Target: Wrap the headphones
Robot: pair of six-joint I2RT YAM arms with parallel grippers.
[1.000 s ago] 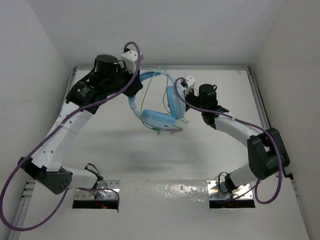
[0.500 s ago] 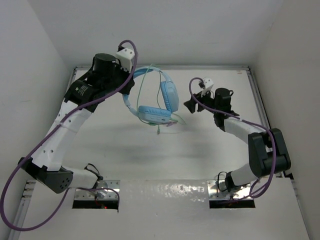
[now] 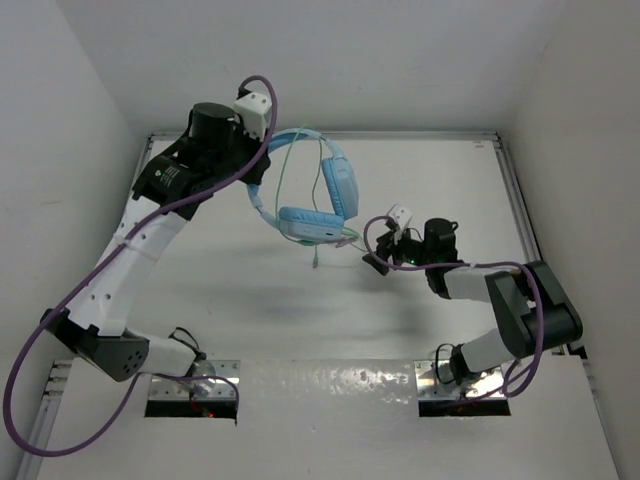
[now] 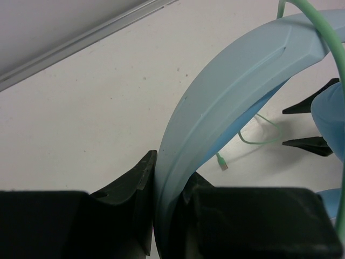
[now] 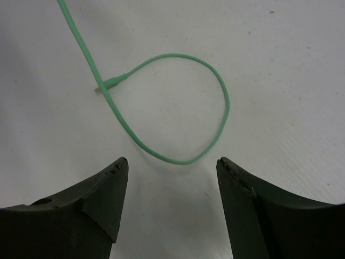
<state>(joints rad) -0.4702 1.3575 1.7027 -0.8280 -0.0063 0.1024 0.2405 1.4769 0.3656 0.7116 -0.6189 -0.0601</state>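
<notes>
The light blue headphones (image 3: 312, 222) hang in the air above the back of the table. My left gripper (image 3: 262, 172) is shut on their blue headband (image 4: 221, 118), which is pinched between my fingers (image 4: 135, 183). The pale green cord (image 3: 322, 175) trails down from the band, and its plug end (image 3: 316, 262) hangs near the table. My right gripper (image 3: 372, 262) is open and empty, low over the table just right of the cord's end. In the right wrist view a loop of the cord (image 5: 218, 91) and its plug (image 5: 105, 84) lie just beyond my open fingertips (image 5: 171, 164).
White walls close the table in on the left, back and right. A metal rail (image 3: 320, 134) runs along the back edge. Thick purple cables (image 3: 190, 205) run along both arms. Both arm bases stand at the near edge.
My right gripper has left the ear cups, moved toward the near side and dropped low to the cord's loop. My left gripper still holds the headband; the headphones have swung slightly.
</notes>
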